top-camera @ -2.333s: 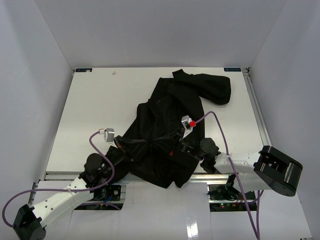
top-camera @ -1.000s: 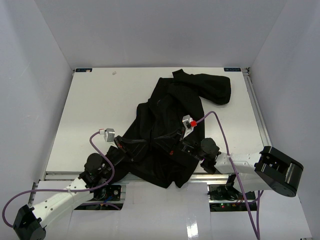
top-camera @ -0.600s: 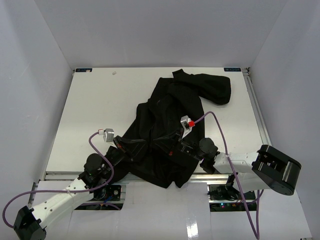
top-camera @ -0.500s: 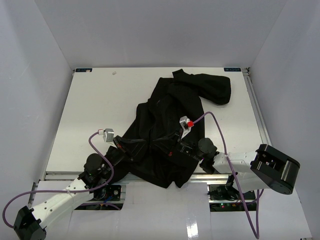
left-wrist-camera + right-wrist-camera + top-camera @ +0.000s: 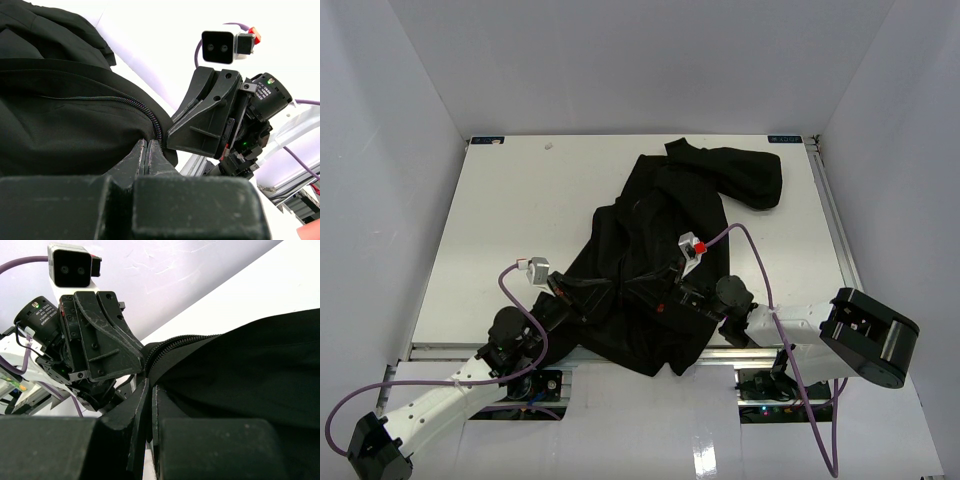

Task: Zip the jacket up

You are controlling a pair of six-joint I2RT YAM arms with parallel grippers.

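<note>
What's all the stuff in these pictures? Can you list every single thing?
jacket: one, black, crumpled on the table, from the near middle to the far right
table: one, white, under the jacket
walls: three, white, around the table
cables: two, purple, one looping off each arm
arms: two, white and black, at the table's near edge
left gripper: one, black, shut on the jacket's zipper edge
right gripper: one, black, shut on the jacket's zipper edge, facing the left gripper
</note>
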